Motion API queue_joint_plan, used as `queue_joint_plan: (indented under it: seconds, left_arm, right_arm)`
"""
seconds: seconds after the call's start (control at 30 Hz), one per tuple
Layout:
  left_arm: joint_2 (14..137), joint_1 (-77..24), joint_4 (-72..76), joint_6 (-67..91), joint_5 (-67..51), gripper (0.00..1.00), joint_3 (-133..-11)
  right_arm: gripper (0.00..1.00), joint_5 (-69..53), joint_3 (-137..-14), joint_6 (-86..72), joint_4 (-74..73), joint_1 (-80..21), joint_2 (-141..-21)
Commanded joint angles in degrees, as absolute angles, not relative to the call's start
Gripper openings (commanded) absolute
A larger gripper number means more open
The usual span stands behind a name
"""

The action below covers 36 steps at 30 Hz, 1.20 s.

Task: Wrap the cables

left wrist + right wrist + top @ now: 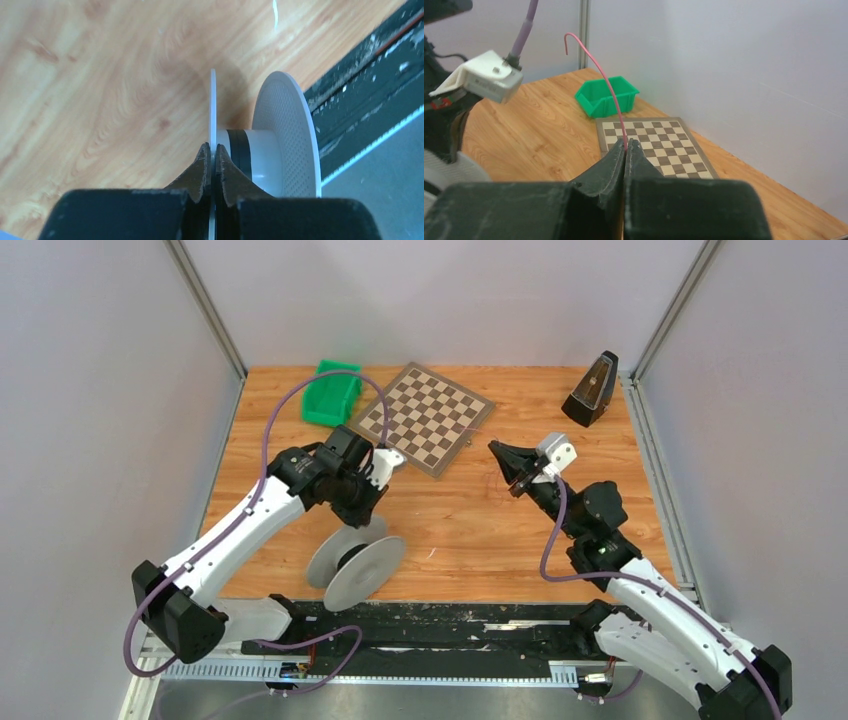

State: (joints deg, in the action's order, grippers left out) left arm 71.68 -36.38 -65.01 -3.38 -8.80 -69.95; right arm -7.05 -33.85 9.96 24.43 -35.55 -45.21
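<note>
A white spool stands on edge on the wooden table near the front. My left gripper is over it, and the left wrist view shows that gripper shut on the spool's thin near flange. The white hub with a black band and the perforated far flange lie to the right. My right gripper is raised over the table's middle right. In the right wrist view it is shut on a thin pink cable that arcs up and left to a hooked free end.
A chessboard lies at the back centre with a green bin to its left. A black metronome stands at the back right. Grey walls enclose the table, and a black rail runs along the front edge.
</note>
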Motion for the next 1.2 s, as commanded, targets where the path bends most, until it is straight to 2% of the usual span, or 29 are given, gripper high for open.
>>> queue_joint_plan:
  seconds: [0.0, 0.13, 0.3, 0.37, 0.43, 0.53, 0.6, 0.77, 0.9, 1.03, 1.17]
  left_arm:
    - [71.32, -36.37, -50.19, -5.53, -8.31, 0.0, -73.52]
    - [75.31, -36.32, -41.6, -6.21, -7.01, 0.0, -73.67]
    - [80.03, -36.3, -36.66, -6.11, -11.16, 0.01, -74.32]
    - [81.84, -36.32, -37.18, -5.85, -12.05, 0.05, -75.53]
    - [83.06, -36.3, -37.8, -5.73, -12.57, 0.13, -76.42]
    - [83.57, -36.3, -38.14, -5.49, -11.61, 0.34, -77.43]
    - [83.18, -36.25, -38.11, -5.05, -9.12, 0.4, -78.39]
    - [78.99, -32.37, -36.3, -1.18, -6.52, 0.49, -80.66]
    - [75.45, -27.1, -38.54, 3.83, -9.32, 0.5, -82.61]
    - [68.92, -25.36, -37.43, 4.17, -10.63, 0.5, -77.29]
    - [62.31, -24.07, -36.75, 7.81, -14.11, 0.58, -71.95]
  right_arm:
    - [0.01, -10.47, -36.75, 8.31, 23.07, -35.42, -46.8]
    - [0.0, -12.71, -37.2, 8.23, 19.83, -35.5, -47.38]
    - [0.0, -10.7, -36.24, 10.01, 18.07, -35.51, -45.4]
    - [0.0, -10.36, -36.15, 10.27, 17.46, -35.51, -44.9]
    - [0.0, -10.07, -36.04, 10.28, 16.89, -35.52, -44.73]
    - [0.0, -12.0, -35.9, 10.76, 16.67, -35.55, -44.96]
    - [0.0, -13.09, -35.82, 10.62, 17.0, -35.49, -45.5]
    - [0.0, -16.5, -36.37, 11.98, 18.83, -35.51, -48.54]
    - [0.0, -20.81, -37.51, 15.9, 21.61, -35.46, -51.29]
    - [0.0, -26.24, -40.7, 26.57, 21.47, -35.85, -56.29]
    - [0.0, -31.73, -46.54, 40.56, 15.88, -35.85, -63.41]
